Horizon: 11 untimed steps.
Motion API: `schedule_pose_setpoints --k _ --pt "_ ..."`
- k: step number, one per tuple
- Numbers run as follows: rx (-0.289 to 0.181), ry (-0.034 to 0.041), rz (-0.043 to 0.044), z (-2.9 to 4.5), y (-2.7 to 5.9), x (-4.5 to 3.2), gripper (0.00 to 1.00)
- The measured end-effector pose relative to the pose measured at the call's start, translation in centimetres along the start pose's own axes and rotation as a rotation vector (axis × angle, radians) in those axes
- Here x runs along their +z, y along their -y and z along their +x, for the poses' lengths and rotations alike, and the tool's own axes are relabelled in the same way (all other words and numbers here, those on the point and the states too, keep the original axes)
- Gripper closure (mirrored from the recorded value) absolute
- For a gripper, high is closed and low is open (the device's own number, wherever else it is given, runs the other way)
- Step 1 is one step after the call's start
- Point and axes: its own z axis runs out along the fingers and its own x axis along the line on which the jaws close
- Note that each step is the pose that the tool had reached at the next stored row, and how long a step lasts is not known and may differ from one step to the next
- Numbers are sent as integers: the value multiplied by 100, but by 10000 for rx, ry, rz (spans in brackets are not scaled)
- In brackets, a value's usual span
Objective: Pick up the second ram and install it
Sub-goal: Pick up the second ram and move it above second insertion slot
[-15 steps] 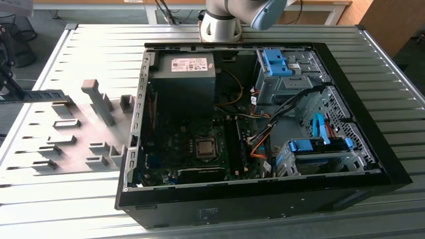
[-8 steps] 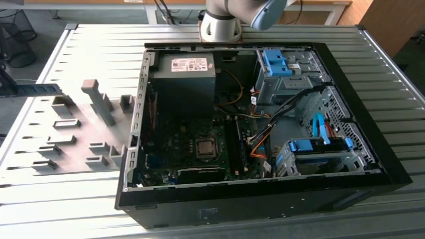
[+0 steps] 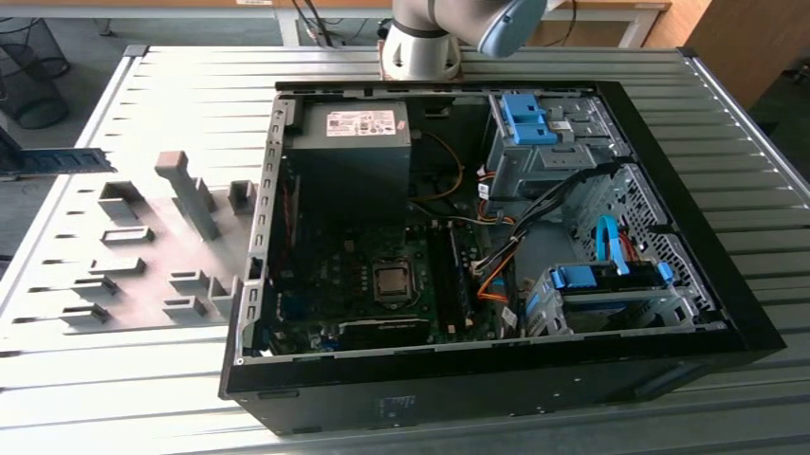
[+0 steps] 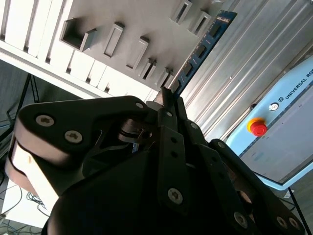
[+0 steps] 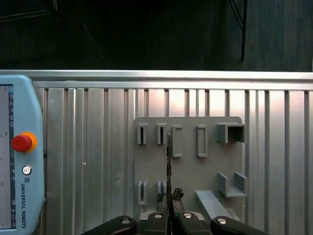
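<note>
The second ram (image 3: 66, 159) is a thin blue-green stick held in the air at the exterior view's far left, above the table's edge. My gripper (image 3: 13, 159) is shut on one end of it. In the second wrist view the ram (image 4: 200, 49) runs out from the closed fingertips (image 4: 168, 105) with its black chips in a row. The first wrist view has the ram (image 5: 168, 161) edge-on, rising from the gripper (image 5: 168, 198) over the grey fixture plate (image 5: 188, 166). The open computer case (image 3: 506, 379) lies on the table, motherboard (image 3: 367, 275) exposed.
The grey fixture plate (image 3: 139, 256) with slotted blocks sits on the ribbed metal table (image 3: 190, 85), on the exterior view's left of the case. A teach pendant (image 5: 19, 152) with a red button lies beside the plate. Blue drive-bay clips (image 3: 525, 118) and orange cables (image 3: 494, 275) fill the case's right half.
</note>
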Motion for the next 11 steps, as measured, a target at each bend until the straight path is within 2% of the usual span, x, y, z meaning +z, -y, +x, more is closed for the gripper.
schedule_pose_setpoints --k 11 --pt "0 -2 -3 0 54 -3 86"
